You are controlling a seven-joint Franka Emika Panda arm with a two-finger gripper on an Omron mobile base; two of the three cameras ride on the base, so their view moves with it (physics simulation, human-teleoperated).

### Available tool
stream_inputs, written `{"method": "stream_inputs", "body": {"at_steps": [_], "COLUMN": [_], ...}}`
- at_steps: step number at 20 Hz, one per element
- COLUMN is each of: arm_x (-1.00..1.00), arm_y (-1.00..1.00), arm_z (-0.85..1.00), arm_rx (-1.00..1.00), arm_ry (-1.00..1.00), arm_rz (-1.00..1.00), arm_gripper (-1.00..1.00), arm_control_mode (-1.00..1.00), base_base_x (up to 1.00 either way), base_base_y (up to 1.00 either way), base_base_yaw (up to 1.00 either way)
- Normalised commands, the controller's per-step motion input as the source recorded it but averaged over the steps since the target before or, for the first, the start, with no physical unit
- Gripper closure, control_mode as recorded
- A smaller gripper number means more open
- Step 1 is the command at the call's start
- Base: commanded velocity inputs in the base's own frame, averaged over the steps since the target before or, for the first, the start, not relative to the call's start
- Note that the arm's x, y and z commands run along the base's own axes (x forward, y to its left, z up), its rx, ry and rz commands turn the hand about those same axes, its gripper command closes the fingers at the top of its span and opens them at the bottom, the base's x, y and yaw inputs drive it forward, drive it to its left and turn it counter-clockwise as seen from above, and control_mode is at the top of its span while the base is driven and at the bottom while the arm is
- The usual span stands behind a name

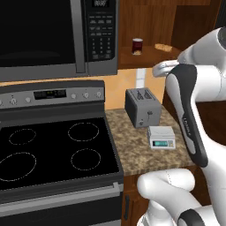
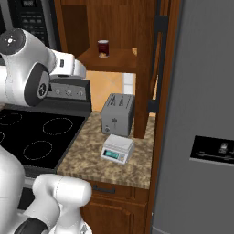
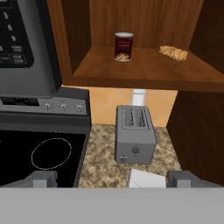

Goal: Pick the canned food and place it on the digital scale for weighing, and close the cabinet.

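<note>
The canned food is a small dark red can with a pale rim, upright on the shelf of the open cabinet; it also shows in the base views. The white digital scale sits on the counter in front of the toaster, teal display forward. In the hand view only the corner of the digital scale shows. My gripper is open, its tips wide apart with nothing between them. It hangs above the counter, well short of and below the can. The cabinet door stands open.
A grey two-slot toaster stands behind the scale. A tan biscuit lies on the shelf to the can's right. The microwave hangs over the stove on the left. A grey fridge bounds the right.
</note>
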Motion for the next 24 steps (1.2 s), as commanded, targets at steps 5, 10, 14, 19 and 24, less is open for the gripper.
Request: {"method": "stream_inputs", "body": {"at_steps": [5, 10, 14, 19, 24], "arm_x": [0.17, 0.32, 0.34, 0.29, 0.38], "arm_y": [-0.15, -0.04, -0.01, 0.00, 0.00], "arm_z": [0.37, 0.26, 0.21, 0.27, 0.06], "arm_rx": [0.00, 0.00, 0.00, 0.00, 0.00], "arm_ry": [-0.07, 0.00, 0.00, 0.00, 0.00], "arm_rz": [0.00, 0.00, 0.00, 0.00, 0.00], "arm_gripper": [-1.00, -1.00, -1.00, -1.00, -1.00], "arm_control_mode": [-1.00, -1.00, -1.00, -1.00, -1.00], "base_base_x": [0.00, 0.00, 0.00, 0.00, 0.00], "base_base_y": [0.00, 0.00, 0.00, 0.00, 0.00], "base_base_yaw": [0.00, 0.00, 0.00, 0.00, 0.00]}}
